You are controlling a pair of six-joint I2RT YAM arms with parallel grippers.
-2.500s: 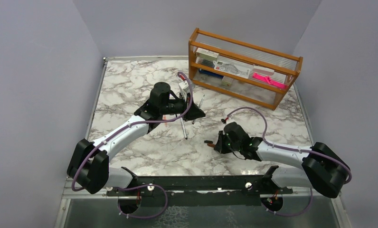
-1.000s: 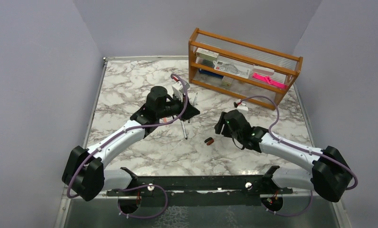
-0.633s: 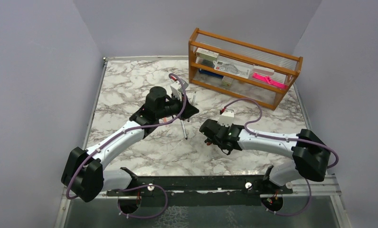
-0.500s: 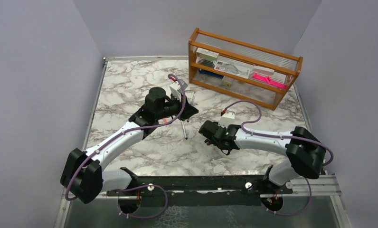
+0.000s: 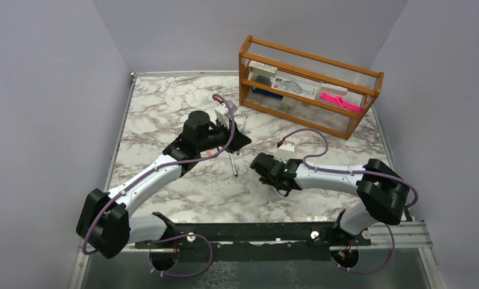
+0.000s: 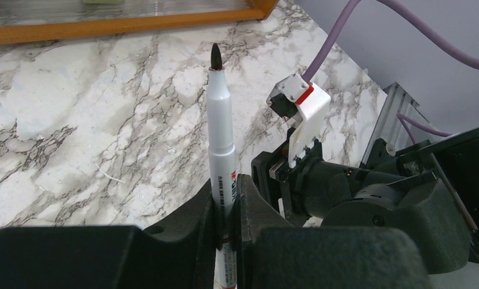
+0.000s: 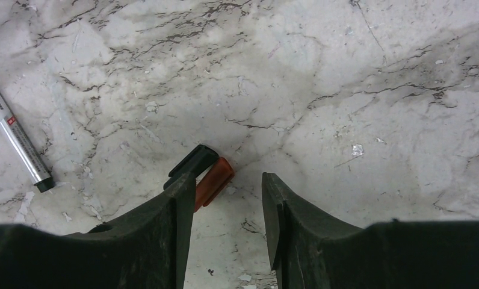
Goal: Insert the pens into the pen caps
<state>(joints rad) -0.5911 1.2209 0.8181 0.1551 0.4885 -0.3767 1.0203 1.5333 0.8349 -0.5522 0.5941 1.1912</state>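
My left gripper is shut on a silvery-grey pen, whose dark tip points up and away. It holds the pen above the marble, and the pen also shows in the top view. A second silvery pen lies on the table and shows at the left of the right wrist view. My right gripper is open and low over the table. A dark red cap and a black cap lie side by side at its left fingertip. My right gripper partly hides the caps in the top view.
A wooden rack stands at the back right and holds boxes and a bright pink strip. My right arm's wrist and white camera mount are close to the right of the held pen. The table is marble-patterned.
My right gripper has turned and opened its jaws over the caps. My left gripper has kept hold of the pen and shifted slightly.
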